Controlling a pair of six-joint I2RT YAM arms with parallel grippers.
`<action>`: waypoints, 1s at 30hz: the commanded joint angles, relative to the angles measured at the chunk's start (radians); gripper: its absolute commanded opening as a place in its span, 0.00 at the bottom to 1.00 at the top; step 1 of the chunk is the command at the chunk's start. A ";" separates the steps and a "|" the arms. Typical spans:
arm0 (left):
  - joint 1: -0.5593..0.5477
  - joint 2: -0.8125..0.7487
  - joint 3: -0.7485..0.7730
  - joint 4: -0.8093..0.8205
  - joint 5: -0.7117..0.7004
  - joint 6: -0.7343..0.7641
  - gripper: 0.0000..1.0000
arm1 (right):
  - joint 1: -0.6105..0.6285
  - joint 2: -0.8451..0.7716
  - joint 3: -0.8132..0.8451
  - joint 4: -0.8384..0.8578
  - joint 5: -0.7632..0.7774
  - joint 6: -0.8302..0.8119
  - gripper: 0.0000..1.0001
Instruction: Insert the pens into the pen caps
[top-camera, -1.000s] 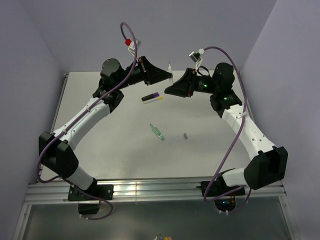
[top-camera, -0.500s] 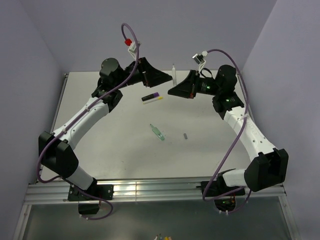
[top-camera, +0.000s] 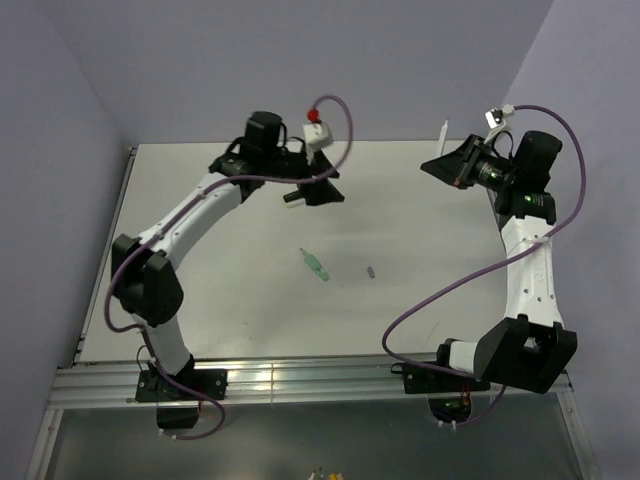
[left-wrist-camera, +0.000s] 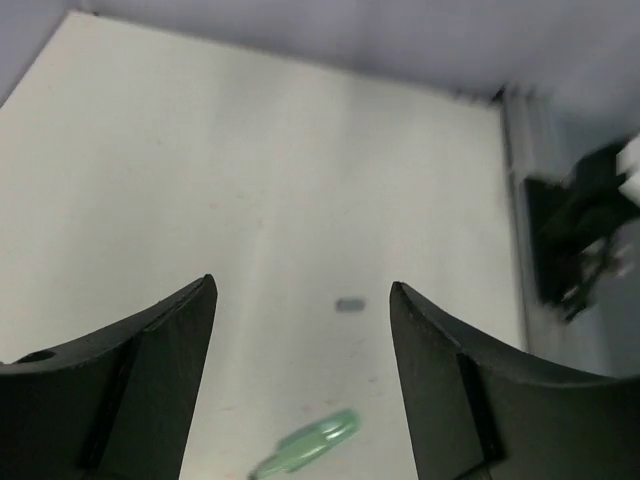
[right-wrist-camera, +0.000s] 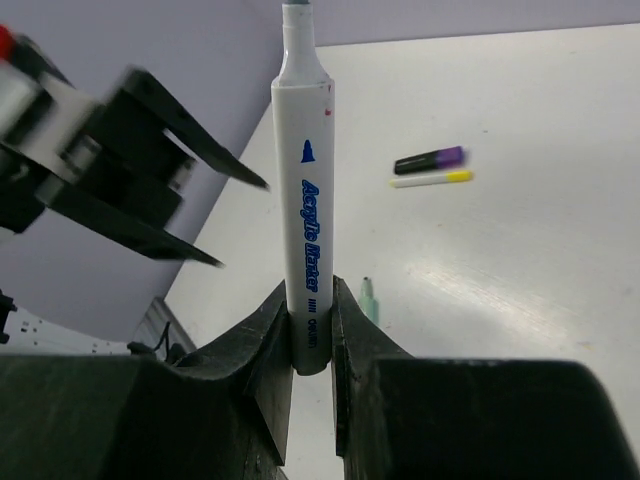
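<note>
— What shows from above?
— The right gripper (top-camera: 442, 160), far right, clamps the white pen (top-camera: 445, 130). The grey cap (top-camera: 371, 271) lies loose near the green pen (top-camera: 314, 264), closer to the left gripper (top-camera: 322, 192).

— And the left wrist?
— Jaws wide, nothing held. The grey cap (left-wrist-camera: 349, 305) sits ahead of the gap, its long axis crosswise.

— The right wrist?
— The white pen (right-wrist-camera: 308, 230) stands upright in the pinch, tip pointing away from the fingers. I judge the left arm should fetch the cap.

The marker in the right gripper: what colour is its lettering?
Blue, on the white marker; the right wrist view shows it best.
</note>
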 joint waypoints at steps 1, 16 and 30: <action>-0.118 0.119 0.072 -0.352 -0.055 0.554 0.74 | -0.096 -0.016 0.069 -0.089 -0.031 -0.076 0.00; -0.269 0.541 0.321 -0.556 -0.022 0.957 0.68 | -0.155 -0.004 0.081 -0.094 -0.089 -0.096 0.00; -0.318 0.603 0.261 -0.427 -0.114 0.910 0.65 | -0.155 0.007 0.061 -0.092 -0.097 -0.100 0.00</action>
